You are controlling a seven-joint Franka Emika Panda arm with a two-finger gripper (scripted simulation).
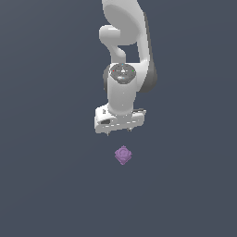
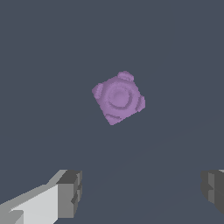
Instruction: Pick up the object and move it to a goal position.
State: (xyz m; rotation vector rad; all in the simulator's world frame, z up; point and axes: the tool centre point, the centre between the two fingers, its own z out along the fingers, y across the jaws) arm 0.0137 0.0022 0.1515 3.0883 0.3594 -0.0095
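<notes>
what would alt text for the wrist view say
A small purple lumpy object lies alone on a plain dark grey surface, untouched. The open gripper shows two grey fingertips set wide apart, with nothing between them.

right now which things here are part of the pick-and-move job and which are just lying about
Part of the job:
- purple object, lying free on the floor
- pincer, open, apart from it

Lying about:
- nothing else visible; only the plain dark floor

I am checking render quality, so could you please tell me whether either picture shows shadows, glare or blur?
Exterior view: flat, even light, no cast shadow under the purple object, edges slightly soft. Wrist view: the object looks pixelated but glare-free; the open end effector has shaded fingertips, no blur.
</notes>
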